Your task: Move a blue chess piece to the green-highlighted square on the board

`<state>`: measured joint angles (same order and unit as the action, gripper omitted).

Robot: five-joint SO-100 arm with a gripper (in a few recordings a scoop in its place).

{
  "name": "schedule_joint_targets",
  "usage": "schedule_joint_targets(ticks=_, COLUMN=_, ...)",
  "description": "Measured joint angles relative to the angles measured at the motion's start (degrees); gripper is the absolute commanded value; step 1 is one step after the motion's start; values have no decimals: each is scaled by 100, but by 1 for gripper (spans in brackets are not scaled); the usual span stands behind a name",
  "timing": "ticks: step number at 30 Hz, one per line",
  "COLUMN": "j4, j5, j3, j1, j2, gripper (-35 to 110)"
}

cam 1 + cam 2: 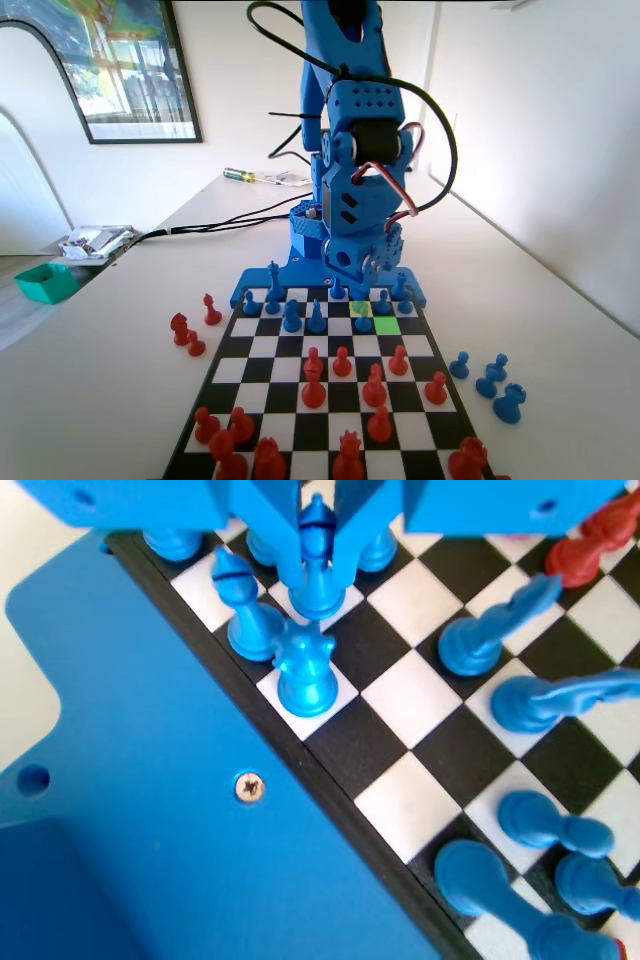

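No writing can be read anywhere. In the fixed view, red pieces crowd the near half of the board (pixel 225 375); three more red ones stand off it at 9 o'clock, and four blue ones at 3 o'clock. Farther back, the green-highlighted square (pixel 387 325) lies diagonally to the near right of a yellow-green cell where the blue chess piece (pixel 363 319) stands. In the wrist view, at 12 o'clock, the gripper (pixel 318 550) has its fingers closed around the blue chess piece (pixel 318 575).
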<state>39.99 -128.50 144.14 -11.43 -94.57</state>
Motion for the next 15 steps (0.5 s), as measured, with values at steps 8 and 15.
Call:
schedule_joint_targets(ticks=8, j4=1055, j5=-229, j3=-378, j1=176, j2=-141, gripper=1)
schedule_joint_targets(ticks=15, j4=2540, j5=-97, j3=-1292, j1=149, j2=-141, gripper=1)
